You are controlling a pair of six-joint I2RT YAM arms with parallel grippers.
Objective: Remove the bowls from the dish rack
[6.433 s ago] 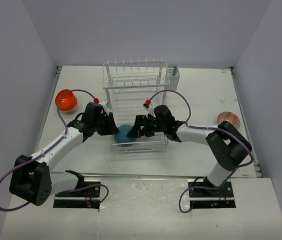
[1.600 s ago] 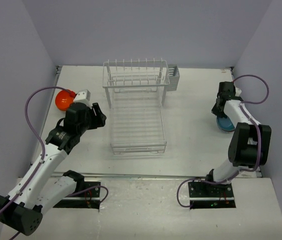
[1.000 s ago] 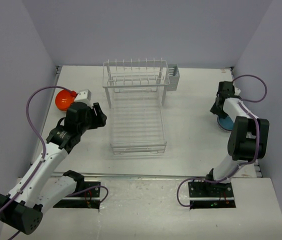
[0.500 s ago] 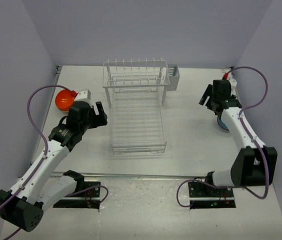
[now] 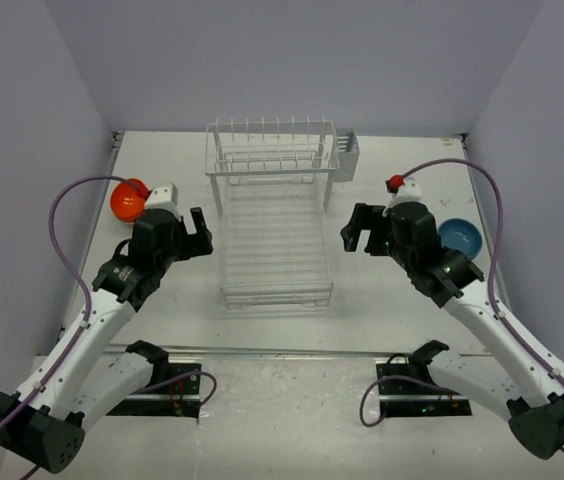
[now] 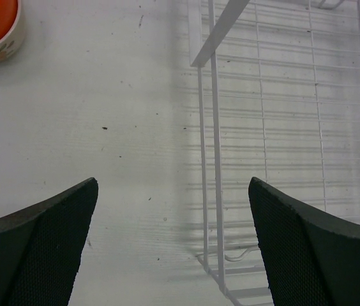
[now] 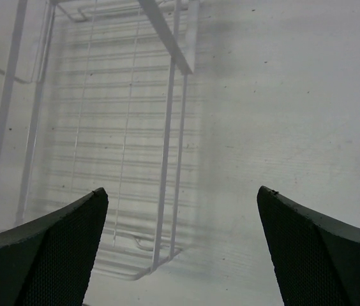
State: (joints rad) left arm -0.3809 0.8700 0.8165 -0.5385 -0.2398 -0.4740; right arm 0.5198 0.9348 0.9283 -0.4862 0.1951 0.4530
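White table (image 5: pixel 382 300) beneath everything. At its centre and reaching toward twelve o'clock, the white wire dish rack (image 5: pixel 272 160): upright tines at the far end, flat tray at the six o'clock end.

At the rack's nine o'clock side, the left arm (image 5: pixel 92 320), with the left gripper (image 5: pixel 202 231) aimed at the rack and just beside its edge. Fingers (image 6: pixel 39 248) spread wide in the wrist view, gripping nothing, with bare table and the rack's edge between them.

At the three o'clock side, the right arm (image 5: pixel 492 320), with the right gripper (image 5: pixel 355 228) likewise pointed at the rack and a little apart from it. Fingers (image 7: pixel 46 248) wide open too, clasping nothing.

Off the rack, on the table: an orange bowl (image 5: pixel 127 200) at ten o'clock, just behind the left gripper, with a cream patterned outside in the left wrist view. Also a blue bowl (image 5: pixel 459 237) at three o'clock, upright, just beside the right arm.

Last, a small grey caddy (image 5: pixel 348 155) at the rack's one o'clock corner.
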